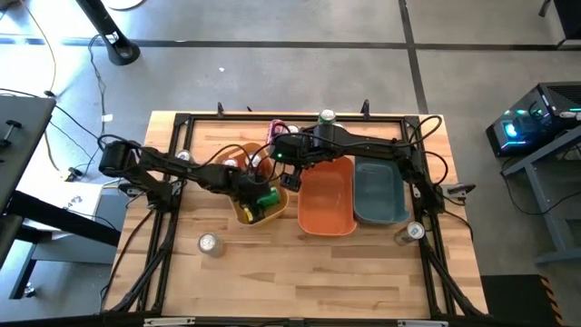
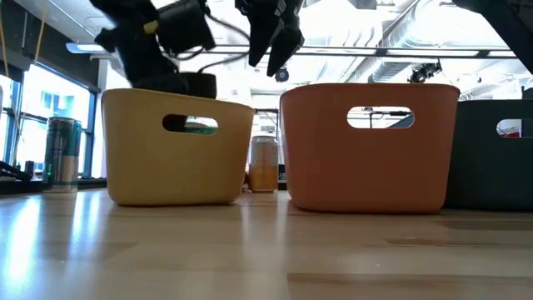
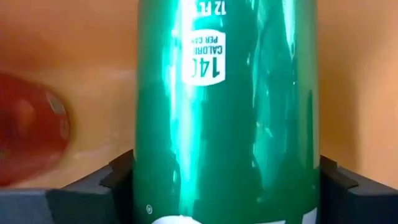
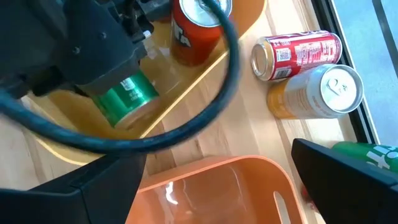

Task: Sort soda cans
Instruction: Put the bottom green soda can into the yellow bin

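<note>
1. Left gripper is down inside the yellow bin, its fingers set on either side of a green can; it is clamped.
2. A red can stands in that same bin, just beside the green one.
3. Right gripper hangs spread wide and empty above the orange bin's left rim.
4. Teal bin sits to the right of the orange one.
5. Another can stands alone on the table, near left.
</note>
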